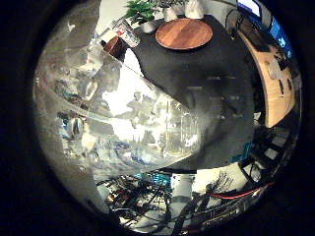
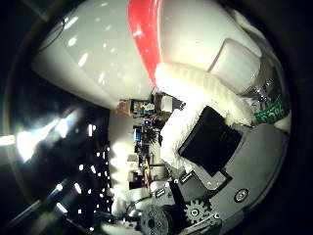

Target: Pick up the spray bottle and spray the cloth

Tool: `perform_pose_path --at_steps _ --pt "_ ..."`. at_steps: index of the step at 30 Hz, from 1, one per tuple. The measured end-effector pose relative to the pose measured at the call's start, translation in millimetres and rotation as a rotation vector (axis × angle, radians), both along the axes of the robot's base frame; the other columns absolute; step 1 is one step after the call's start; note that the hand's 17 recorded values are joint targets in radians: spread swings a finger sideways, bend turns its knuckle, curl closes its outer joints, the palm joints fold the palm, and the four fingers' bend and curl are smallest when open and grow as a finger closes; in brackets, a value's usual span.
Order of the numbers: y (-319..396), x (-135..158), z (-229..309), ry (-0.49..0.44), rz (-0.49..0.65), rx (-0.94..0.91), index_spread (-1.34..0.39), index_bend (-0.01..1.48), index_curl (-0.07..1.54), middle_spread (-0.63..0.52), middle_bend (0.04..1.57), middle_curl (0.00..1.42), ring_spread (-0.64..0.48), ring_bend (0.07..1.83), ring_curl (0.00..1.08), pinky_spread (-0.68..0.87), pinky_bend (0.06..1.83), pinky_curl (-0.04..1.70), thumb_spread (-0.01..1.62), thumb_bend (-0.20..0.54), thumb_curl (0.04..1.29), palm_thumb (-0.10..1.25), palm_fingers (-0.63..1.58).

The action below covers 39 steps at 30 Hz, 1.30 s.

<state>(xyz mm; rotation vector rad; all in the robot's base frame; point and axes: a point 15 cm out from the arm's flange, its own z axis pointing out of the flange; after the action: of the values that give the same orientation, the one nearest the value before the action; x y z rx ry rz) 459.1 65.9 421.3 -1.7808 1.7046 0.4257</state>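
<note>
My robot hand [image 2: 205, 147] is curled round the spray bottle [image 1: 123, 123], whose clear body lies right against the palm, its red-and-white head [image 2: 161, 44] beside the padded fingers [image 2: 195, 83]. I see a white cloth on the dark bench [image 1: 216, 83] below.

- A round wooden board [image 1: 184, 33] lies on the black tabletop [image 1: 221, 98], near its far edge.
- A green leafy plant [image 1: 140, 11] stands just beside the board, at the tabletop's far corner.
- Two white vessels [image 1: 194, 8] stand at the far edge, behind the board.
- A light wooden desk [image 1: 275, 83] stands beyond the tabletop's side edge, well apart from the board.
</note>
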Motion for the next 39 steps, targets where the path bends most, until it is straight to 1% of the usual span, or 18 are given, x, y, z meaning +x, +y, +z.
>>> perform_pose_path --at_steps 2,9,12,16,20,22,35,37,39 --pt "3 0 1 0.013 0.013 -0.043 -0.22 1.18 0.80 -0.14 1.36 0.77 -0.24 1.33 0.84 -0.20 1.01 1.46 1.17 -0.010 0.64 1.01 1.11" --pt "8 -4 6 0.110 0.073 -0.120 -0.22 1.19 0.80 -0.14 1.36 0.78 -0.24 1.33 0.85 -0.21 1.01 1.46 1.17 -0.011 0.64 1.00 1.11" --pt "5 -1 13 0.146 0.082 -0.152 -0.22 1.19 0.80 -0.14 1.36 0.78 -0.24 1.33 0.85 -0.21 1.01 1.46 1.17 -0.010 0.65 1.00 1.11" --pt "4 3 14 0.146 0.093 -0.227 -0.22 1.18 0.80 -0.14 1.36 0.78 -0.24 1.33 0.85 -0.21 1.01 1.46 1.17 -0.010 0.65 0.99 1.11" --pt "28 7 20 0.128 0.133 -0.315 -0.22 1.18 0.80 -0.14 1.36 0.78 -0.24 1.33 0.86 -0.21 1.01 1.46 1.19 -0.010 0.65 0.99 1.11" --pt "32 10 20 0.134 0.133 -0.351 -0.22 1.18 0.80 -0.14 1.36 0.78 -0.24 1.33 0.86 -0.21 1.01 1.46 1.19 -0.009 0.65 0.99 1.11" --pt "71 -3 3 0.160 0.174 -0.515 -0.23 1.18 0.80 -0.14 1.36 0.78 -0.24 1.33 0.86 -0.21 1.01 1.46 1.19 -0.010 0.66 0.99 1.10" --pt "77 -4 -4 0.172 0.181 -0.544 -0.23 1.18 0.80 -0.14 1.35 0.78 -0.24 1.33 0.86 -0.21 1.02 1.45 1.19 -0.010 0.66 0.99 1.10" --pt "82 -5 -17 0.203 0.188 -0.582 -0.23 1.18 0.80 -0.14 1.35 0.78 -0.24 1.33 0.86 -0.21 1.02 1.45 1.19 -0.013 0.66 0.98 1.10"
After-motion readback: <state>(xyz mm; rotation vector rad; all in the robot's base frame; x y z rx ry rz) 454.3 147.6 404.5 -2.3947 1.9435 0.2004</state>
